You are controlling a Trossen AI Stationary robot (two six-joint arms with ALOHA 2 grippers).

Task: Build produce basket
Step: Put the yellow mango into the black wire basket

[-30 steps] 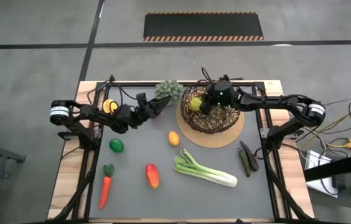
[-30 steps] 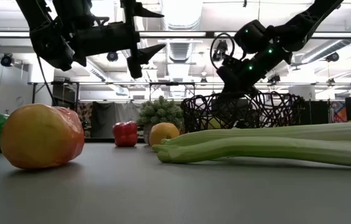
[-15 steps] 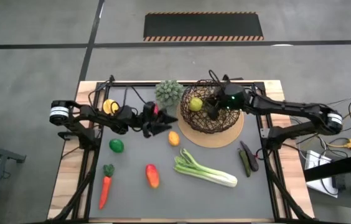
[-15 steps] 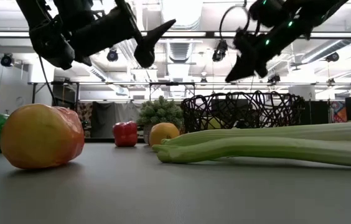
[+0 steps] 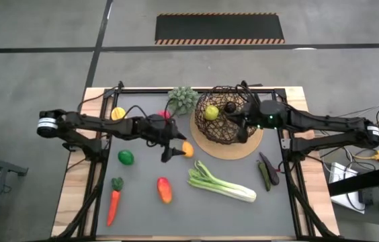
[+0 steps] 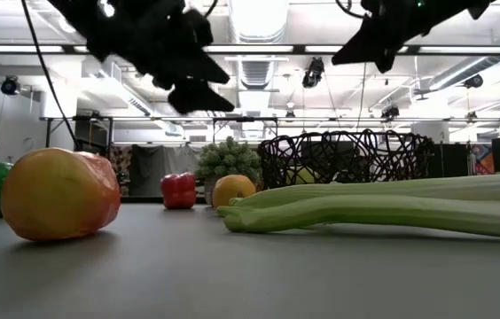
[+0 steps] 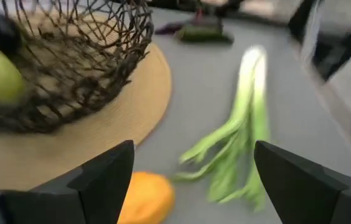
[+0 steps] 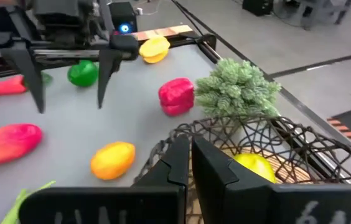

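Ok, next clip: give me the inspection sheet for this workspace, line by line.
Surface: grey table top on a wooden frame, bare between pieces.
Job's things: dark brown wire mesh basket on a flat tan round mat, holding a yellow-green fruit and a dark piece; orange oval fruit, green-white leek stalk, carrot, red-orange fruit, green fruit, dark purple piece and dark green piece outside it.
Clutter: spiky green plant.
Grippers: left gripper open over the orange oval fruit; right gripper shut above the basket.
Cables: loose leads beside the table.
Surroundings: concrete floor, striped mat.
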